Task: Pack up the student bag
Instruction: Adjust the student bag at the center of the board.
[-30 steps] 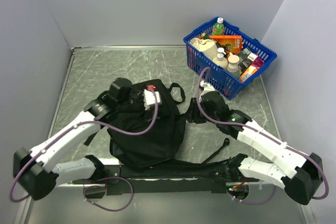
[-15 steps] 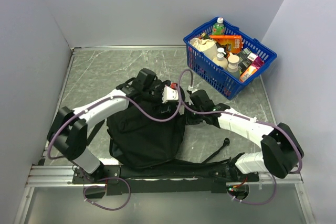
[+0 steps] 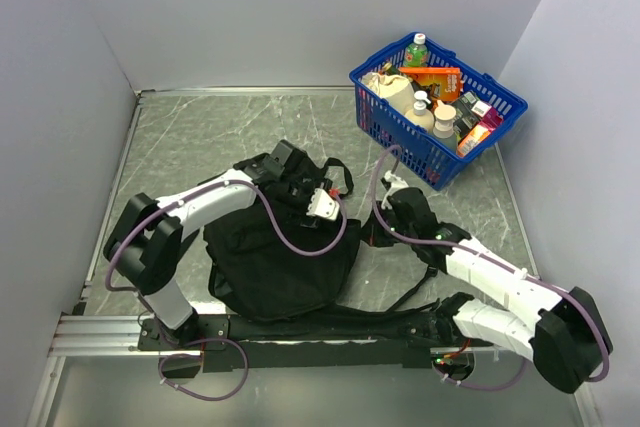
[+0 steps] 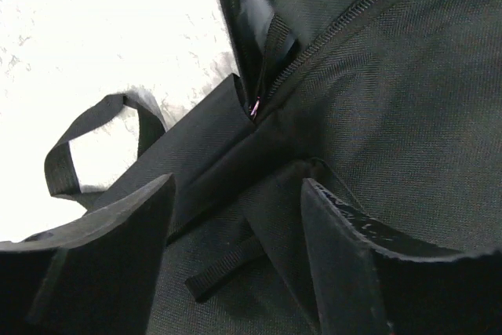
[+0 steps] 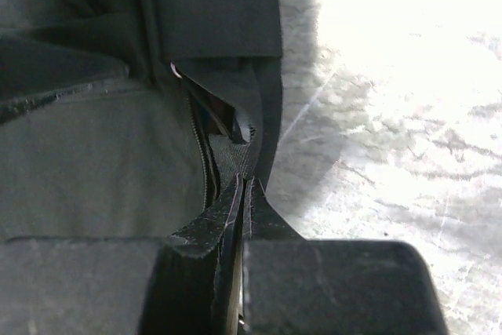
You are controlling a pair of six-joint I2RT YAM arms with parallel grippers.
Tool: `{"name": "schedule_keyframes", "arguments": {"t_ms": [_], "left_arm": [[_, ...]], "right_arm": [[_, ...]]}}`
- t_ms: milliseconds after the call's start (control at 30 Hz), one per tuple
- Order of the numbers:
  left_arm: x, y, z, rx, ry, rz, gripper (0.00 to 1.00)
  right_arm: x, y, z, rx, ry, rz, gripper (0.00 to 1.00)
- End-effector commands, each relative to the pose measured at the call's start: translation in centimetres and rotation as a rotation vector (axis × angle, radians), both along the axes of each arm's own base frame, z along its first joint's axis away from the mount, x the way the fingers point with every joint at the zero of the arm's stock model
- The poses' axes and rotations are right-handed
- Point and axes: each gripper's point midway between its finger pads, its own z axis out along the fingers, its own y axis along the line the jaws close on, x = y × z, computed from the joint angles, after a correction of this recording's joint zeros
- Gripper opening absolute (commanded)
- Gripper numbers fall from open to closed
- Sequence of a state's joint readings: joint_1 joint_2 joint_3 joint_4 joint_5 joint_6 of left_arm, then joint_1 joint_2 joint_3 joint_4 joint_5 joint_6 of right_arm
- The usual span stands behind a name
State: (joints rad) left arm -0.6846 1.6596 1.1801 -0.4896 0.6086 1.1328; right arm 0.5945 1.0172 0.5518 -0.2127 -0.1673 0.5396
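**Position.** We find the backpack [image 3: 280, 257] lying flat on the table [image 3: 200, 137], between the two arms and near their bases.

**Handling.** We judge it soft, limp and light. It should sag unless taken by a seam, the top loop [image 4: 55, 166] or the stiffer edge along the zipper [image 4: 345, 25].

**Orientation.** Its long axis runs from near to far, with the loop end pointing away from the bases.

**Claws.** The left gripper [image 4: 235, 202] stands apart over the top cloth. The right gripper [image 5: 241, 186] is pressed together at the bag's rim. Some cloth is pinched between its fingers.
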Motion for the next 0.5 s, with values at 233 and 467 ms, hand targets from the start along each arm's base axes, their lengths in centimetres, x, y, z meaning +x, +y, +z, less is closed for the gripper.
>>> {"name": "schedule_keyframes", "arguments": {"t_ms": [233,467], "left_arm": [[1.1,-3.9,-0.7,-0.055,-0.048,-0.068,0.47],[2.5,-4.5,0.7,-0.096,-0.043,0.000,0.01]], "right_arm": [[-2.4,-1.3,-1.7,0.019,0.033,0.007,0.00],[-3.0,-3.3,-3.1,-0.079,0.080,-0.054,0.00]]}}
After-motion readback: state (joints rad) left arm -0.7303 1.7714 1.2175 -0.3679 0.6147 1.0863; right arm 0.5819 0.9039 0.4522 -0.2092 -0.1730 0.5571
